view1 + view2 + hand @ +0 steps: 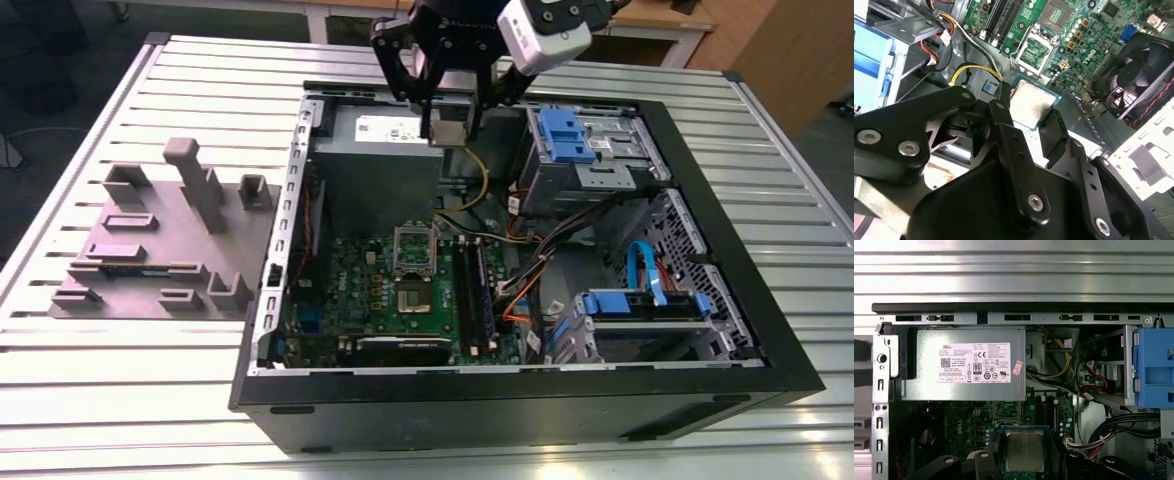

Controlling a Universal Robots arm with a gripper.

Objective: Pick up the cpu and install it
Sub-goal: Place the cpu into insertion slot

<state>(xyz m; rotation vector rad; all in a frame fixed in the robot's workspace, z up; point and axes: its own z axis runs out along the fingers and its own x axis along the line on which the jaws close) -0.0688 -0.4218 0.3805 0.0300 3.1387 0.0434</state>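
Note:
The cpu (451, 132) is a small flat square chip with a silvery top and a green rim. It hangs in the air above the open computer case (534, 400), over the power supply end. My gripper (451, 135) is shut on it, one black finger on each side. In both wrist views the cpu (1031, 102) (1025, 450) sits between the black fingers (1004, 115) (985, 462). The open socket (415, 249) (1037, 51), with its silver frame, lies on the green motherboard (360, 290) below and apart from the chip.
A grey power supply (964, 365) fills one end of the case. Blue drive bays (574, 140) and cables (534, 270) crowd the exterior view's right side. Long black memory sticks (474, 300) stand beside the socket, and a black fan (1139, 75) sits close by. A grey fixture block (160, 240) rests on the slatted table.

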